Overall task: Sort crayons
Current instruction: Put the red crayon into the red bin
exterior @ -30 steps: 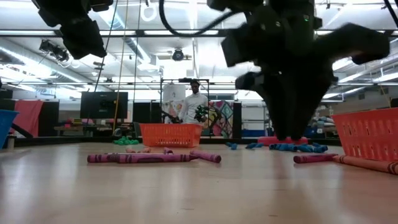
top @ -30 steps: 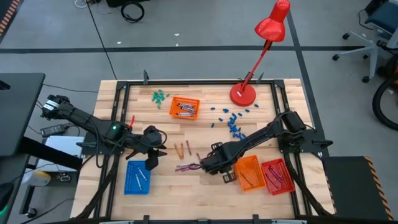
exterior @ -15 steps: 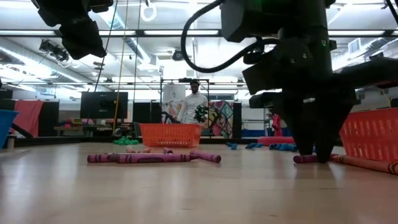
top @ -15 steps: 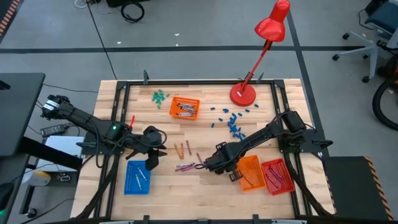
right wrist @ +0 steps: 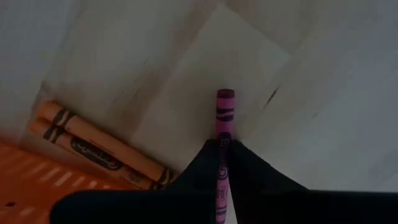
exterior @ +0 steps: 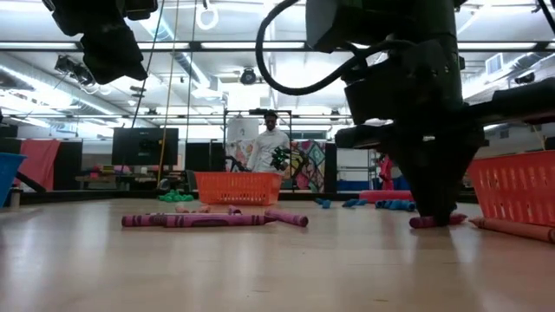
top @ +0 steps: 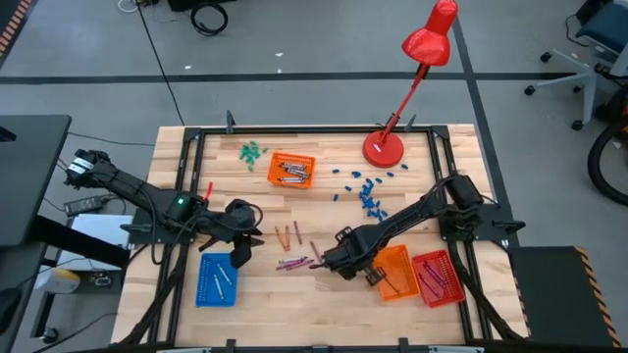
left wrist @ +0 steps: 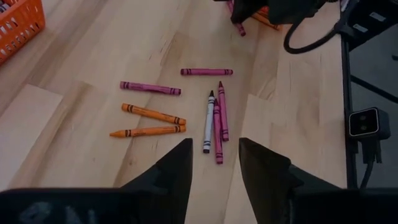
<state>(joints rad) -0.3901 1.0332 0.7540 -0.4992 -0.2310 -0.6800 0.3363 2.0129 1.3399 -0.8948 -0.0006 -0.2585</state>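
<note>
The table [top: 294,294] has loose crayons [top: 291,250] lying in the middle, between the two arms. A basket [top: 291,169] sits behind them, near the back edge, with small pieces [top: 253,151] to its left and more small pieces [top: 368,193] to its right. A lamp [top: 385,147] stands behind those, at the back edge. In front on the left sits a tray [top: 217,279], with the left gripper [top: 238,257] just beside its right back corner. In front on the right, two more trays [top: 414,275] sit side by side. The right gripper [top: 336,263] is down at the table, just left of them, closed on one crayon [right wrist: 224,111].
</note>
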